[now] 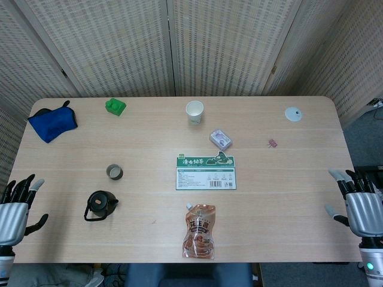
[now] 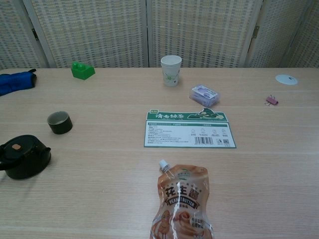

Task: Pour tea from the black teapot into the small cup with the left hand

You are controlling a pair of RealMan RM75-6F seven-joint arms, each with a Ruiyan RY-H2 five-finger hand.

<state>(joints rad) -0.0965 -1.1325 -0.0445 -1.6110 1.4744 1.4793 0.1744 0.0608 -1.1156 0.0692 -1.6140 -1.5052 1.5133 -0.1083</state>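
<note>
Head view — left hand [image 1: 15, 209] empty, apart from black teapot [image 1: 101, 204].

Left hand [image 1: 15, 210]: silver-grey ridged back, black fingers with pale grey tips, black thumb. Right hand [image 1: 359, 206]: same silver-grey ridged shell, black fingers tipped light grey, grey thumb, pale wrist cuff below with a small green-lit spot.

Black teapot [image 1: 102, 204] [image 2: 22, 157]: squat, glossy, lid on with a small brownish knob, upright on the worktop near the front left. Small cup [image 1: 114, 172] [image 2: 60, 122]: dark outside, pale inside, upright, mouth open upward, just behind the teapot, apart from it.
</note>
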